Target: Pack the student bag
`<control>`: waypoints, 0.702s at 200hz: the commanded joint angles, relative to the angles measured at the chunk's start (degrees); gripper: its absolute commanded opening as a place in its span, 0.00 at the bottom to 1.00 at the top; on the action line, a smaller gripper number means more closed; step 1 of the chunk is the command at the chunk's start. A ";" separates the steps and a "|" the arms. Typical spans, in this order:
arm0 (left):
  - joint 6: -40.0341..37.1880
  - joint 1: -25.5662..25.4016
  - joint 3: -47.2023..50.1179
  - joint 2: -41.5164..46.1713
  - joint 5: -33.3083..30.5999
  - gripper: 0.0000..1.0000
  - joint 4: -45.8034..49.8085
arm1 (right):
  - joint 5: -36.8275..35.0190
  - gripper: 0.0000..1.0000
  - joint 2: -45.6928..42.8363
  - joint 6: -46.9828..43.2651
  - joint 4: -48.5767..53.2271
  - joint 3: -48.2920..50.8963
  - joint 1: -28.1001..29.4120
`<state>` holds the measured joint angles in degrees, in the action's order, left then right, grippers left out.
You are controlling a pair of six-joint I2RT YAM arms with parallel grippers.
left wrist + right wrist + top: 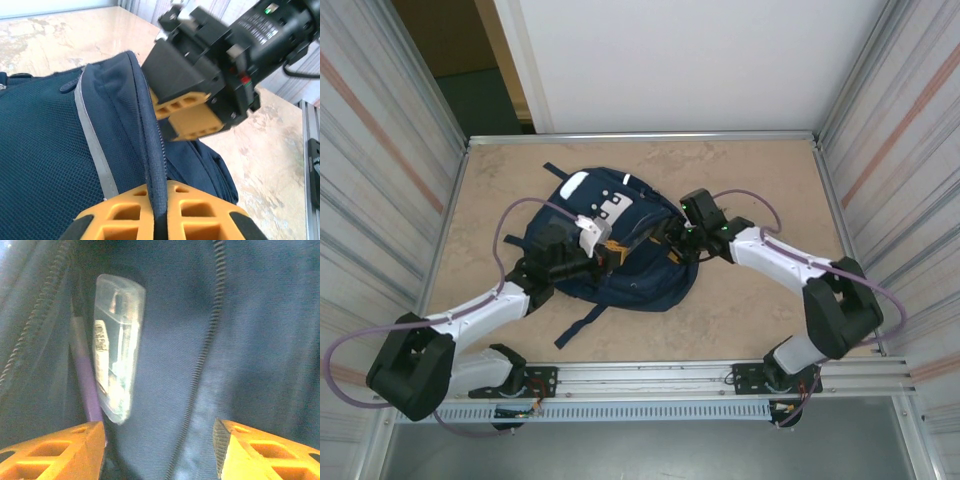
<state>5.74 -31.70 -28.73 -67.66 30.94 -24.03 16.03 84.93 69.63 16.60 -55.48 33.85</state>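
**Top external:** fixed high, above and behind the arm bases [520, 385], facing down and forward. It is distant enough to cover the whole desk [750, 300] and the student bag [630, 270].

**Left wrist:** very near the bag's zipped edge, facing across the desk toward the right gripper [166, 120]. The left gripper [159, 210] sits at the bottom edge.

**Right wrist:** almost against the navy fabric, facing into it; focus soft.

**Shared:** the bag appears in all three views, and the right gripper in top external and left wrist.
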 commanded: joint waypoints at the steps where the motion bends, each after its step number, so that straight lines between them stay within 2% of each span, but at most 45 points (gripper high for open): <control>1: -4.38 -0.53 -1.46 0.43 5.22 0.13 -0.23 | -2.35 0.59 -4.65 -7.37 6.44 2.50 -0.49; 25: -6.23 -1.19 -3.00 1.50 5.97 0.41 5.95 | -4.02 0.60 -8.58 -14.70 7.66 3.91 0.45; 44: -7.83 -1.65 -3.92 3.82 6.90 0.56 10.93 | -6.01 0.62 -13.13 -21.86 8.62 4.35 2.50; 61: -12.42 -1.82 -6.51 7.06 6.20 0.59 21.14 | -7.33 0.63 -16.52 -29.14 8.00 5.36 4.90; 80: -17.64 -1.75 -9.41 10.28 1.69 0.60 32.42 | -5.92 0.62 -16.63 -35.51 9.81 4.02 6.89; 90: -25.44 -2.20 -11.55 10.96 2.11 0.59 39.24 | -6.08 0.62 -15.26 -37.65 10.84 3.08 8.45; 101: -42.17 -2.96 -14.34 10.93 4.95 0.60 50.27 | -6.77 0.62 -13.78 -38.73 10.35 2.99 9.95; 113: -59.16 -5.22 -15.93 10.31 0.39 0.63 59.63 | -6.80 0.62 -12.40 -38.44 9.66 2.97 9.97; 122: -67.43 -5.66 -15.03 9.30 -4.61 0.68 60.65 | -6.56 0.62 -11.77 -38.02 9.59 2.75 9.32; 131: -72.13 -5.35 -14.35 7.42 -8.63 0.68 59.29 | -6.05 0.62 -11.67 -37.79 9.37 2.75 8.67; 140: -74.74 -3.30 -14.70 5.12 -8.18 0.68 57.74 | -5.10 0.63 -11.83 -37.76 8.36 3.24 7.83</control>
<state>-43.92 -37.12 -43.64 -58.04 29.69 23.92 10.31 72.99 34.83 24.91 -51.40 43.31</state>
